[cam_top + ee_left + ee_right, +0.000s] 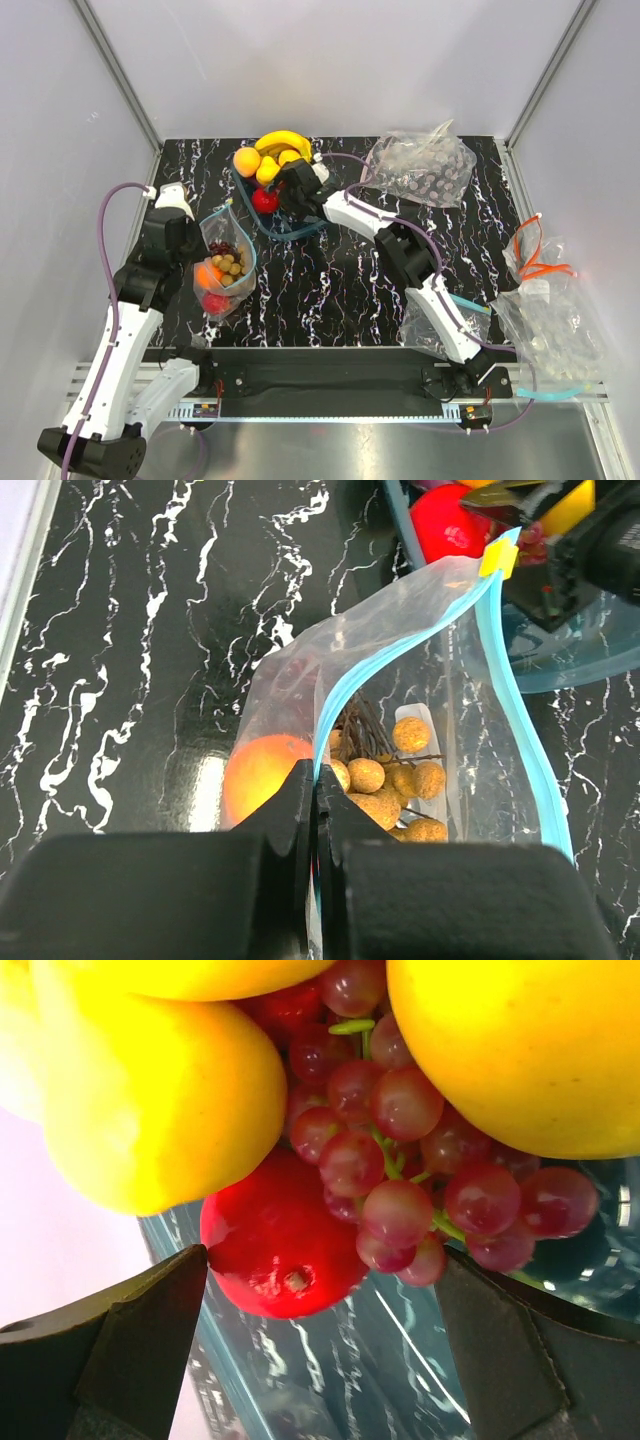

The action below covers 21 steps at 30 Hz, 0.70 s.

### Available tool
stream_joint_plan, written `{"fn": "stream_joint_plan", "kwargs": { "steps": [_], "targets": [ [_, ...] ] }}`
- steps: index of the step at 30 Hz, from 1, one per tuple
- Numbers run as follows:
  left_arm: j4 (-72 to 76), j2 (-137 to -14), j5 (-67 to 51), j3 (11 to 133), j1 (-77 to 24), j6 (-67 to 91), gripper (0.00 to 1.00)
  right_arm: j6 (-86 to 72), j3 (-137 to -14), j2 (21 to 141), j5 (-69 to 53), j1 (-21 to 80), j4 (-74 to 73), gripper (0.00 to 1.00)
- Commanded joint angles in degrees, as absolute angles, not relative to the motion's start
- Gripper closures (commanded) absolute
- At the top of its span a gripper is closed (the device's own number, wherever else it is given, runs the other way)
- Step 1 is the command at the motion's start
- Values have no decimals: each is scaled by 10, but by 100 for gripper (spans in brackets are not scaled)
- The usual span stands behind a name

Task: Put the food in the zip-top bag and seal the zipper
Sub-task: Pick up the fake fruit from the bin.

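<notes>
Loading step: left gripper, jaws clamped on the zipper, holds the zip-top bag open at left; right gripper, jaws wide and empty, straddles red apple and grapes in the far bowl; next, likely close on one, carry it to the bag

Lab cell; white panels, aluminium frame

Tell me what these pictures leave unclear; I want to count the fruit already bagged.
- Left wrist view: the left fingers, pinching the bag, hide its bottom.
- Right wrist view: fruit fills the frame; only a patch of the bowl shows.
- Top view: the right arm covers part of the bowl.
</notes>
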<state>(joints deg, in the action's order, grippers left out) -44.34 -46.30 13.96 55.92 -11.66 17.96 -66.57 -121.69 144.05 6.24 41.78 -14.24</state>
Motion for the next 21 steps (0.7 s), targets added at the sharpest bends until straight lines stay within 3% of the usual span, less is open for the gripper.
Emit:
{"fn": "stream_joint_plan", "kwargs": {
  "steps": [1,7,10,11,16,21],
  "targets": [
    [-407,-452,122,559,-113,178,100,-718,-1260,1474,64,417,-114,0],
    [-406,-452,111,557,-113,177,100,-703,-1316,1513,56,419,-126,3],
    [-405,-451,109,558,-113,176,100,-694,-1311,1505,52,419,-117,22],
    [-405,-451,108,558,-113,176,100,-686,-1290,1486,53,420,-101,29],
    [-405,-451,105,556,-113,176,100,-635,-1162,1391,122,425,-59,44],
    [-405,-449,104,555,-113,176,100,-587,-1021,1263,188,425,16,50]
  ]
}}
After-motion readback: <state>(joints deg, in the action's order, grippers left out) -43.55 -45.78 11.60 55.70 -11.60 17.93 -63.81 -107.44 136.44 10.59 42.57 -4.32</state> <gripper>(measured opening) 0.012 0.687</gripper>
